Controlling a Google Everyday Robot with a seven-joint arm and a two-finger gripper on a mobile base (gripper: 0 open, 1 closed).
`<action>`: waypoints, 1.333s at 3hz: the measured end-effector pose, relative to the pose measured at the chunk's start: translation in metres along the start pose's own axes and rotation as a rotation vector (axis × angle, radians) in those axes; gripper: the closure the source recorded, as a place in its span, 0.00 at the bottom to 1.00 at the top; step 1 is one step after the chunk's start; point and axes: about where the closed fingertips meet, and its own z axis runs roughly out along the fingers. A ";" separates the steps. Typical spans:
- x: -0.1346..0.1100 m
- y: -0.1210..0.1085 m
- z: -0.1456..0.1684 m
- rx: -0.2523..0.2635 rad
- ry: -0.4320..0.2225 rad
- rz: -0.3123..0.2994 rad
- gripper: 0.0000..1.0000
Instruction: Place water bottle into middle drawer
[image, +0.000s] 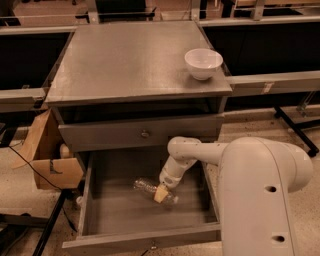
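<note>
The water bottle (146, 187) is a small clear crinkled bottle lying on its side, low inside the open middle drawer (117, 212), right of its centre. My gripper (161, 193) reaches down into the drawer from the right and is opening over the bottle's middle; one tan pad shows over it. My white arm (260, 190) fills the lower right and hides the drawer's right front corner. I cannot tell whether the bottle rests on the drawer floor.
The upper grey drawer (142, 134) is shut above the open one. A white bowl (203, 62) stands on the cabinet top (130, 55) at the right. A cardboard box (50, 160) and a cable lie on the floor to the left.
</note>
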 end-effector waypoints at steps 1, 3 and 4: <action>0.012 0.004 0.003 0.002 -0.031 -0.018 0.36; 0.032 0.016 0.001 0.024 -0.087 -0.041 0.00; 0.033 0.017 0.001 0.024 -0.089 -0.042 0.00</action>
